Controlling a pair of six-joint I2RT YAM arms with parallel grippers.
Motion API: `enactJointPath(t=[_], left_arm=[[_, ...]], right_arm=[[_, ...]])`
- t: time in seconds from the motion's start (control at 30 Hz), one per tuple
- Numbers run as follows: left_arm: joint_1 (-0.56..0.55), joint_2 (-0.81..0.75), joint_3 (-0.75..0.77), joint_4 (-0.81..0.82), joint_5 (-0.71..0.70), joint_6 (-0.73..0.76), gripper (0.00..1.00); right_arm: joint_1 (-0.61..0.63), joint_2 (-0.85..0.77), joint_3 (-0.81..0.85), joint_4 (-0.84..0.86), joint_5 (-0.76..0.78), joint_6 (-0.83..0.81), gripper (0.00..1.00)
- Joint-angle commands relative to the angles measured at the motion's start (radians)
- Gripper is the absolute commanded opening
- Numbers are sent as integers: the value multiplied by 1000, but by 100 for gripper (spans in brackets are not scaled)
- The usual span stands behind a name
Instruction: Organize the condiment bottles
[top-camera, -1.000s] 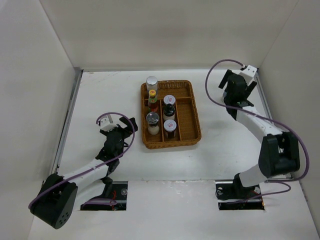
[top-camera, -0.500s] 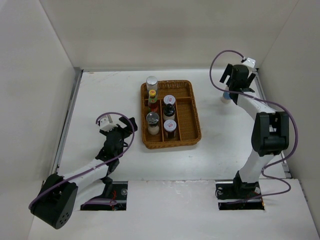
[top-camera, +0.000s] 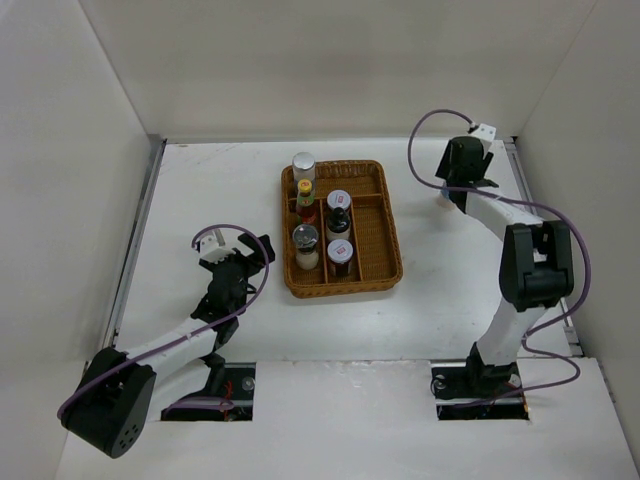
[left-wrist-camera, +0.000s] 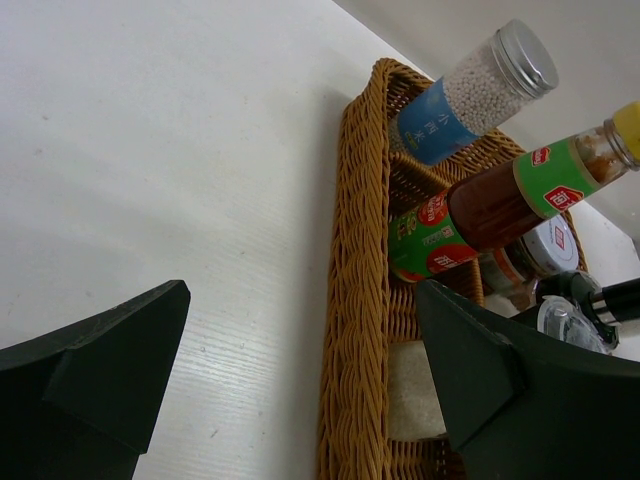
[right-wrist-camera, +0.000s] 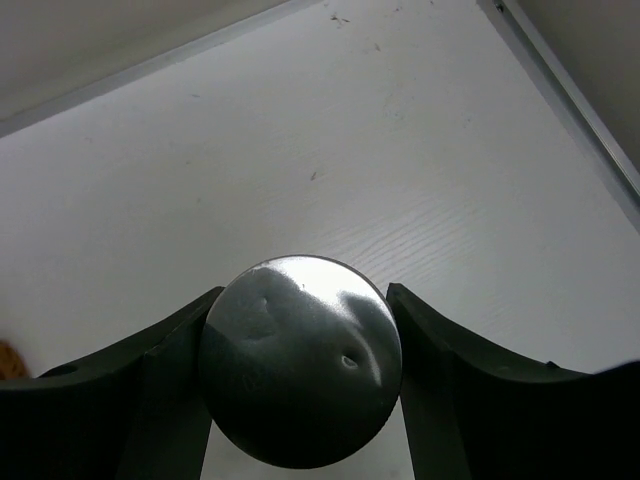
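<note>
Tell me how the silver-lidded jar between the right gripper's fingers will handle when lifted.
Probably slippery: the right gripper meets only the smooth round lid of the silver-lidded jar. Being round, it could roll if dropped.

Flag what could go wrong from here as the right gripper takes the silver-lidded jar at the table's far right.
1. The right gripper clasps the silver-lidded jar at its round, smooth lid. The body is hidden, so the hold may be shallow and could slip or tilt on lifting.
2. The wicker tray holds bottles packed close together. Lowering the jar beside them could knock one over.
</note>
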Motion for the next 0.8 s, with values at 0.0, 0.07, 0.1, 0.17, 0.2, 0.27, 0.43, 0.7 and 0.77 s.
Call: enactJointPath(t=[0.0,0.07,0.1,0.17,0.2,0.27,0.43,0.7,0.77], left_arm=[[7,5,28,47,3,-8,100],[8,8,31,43,3,-8,100],[8,-1,31,38,3,-8,100],[8,-16,25,38,-8,-8,100],[8,-18,23,38,-19,-8,100],[8,-13,23,33,-37,-7,100],[8,-30,23,19,-48,-8,100],[7,-1,35,12,-57,-8,100],[8,10,40,12,-51,-8,100]], right_arm=[[105,-173,16,171,31,-41,56],[160,-196,43,174,21,-52,55],[189,-202,56,177,13,-52,55],[244,-196,86,175,-18,-52,56],[267,-182,106,177,-31,-52,56],[306,-137,161,171,-53,-54,56],[366,-6,290,149,-81,-69,56],[378,154,385,126,-91,-98,56],[378,175,385,123,-96,-95,56]])
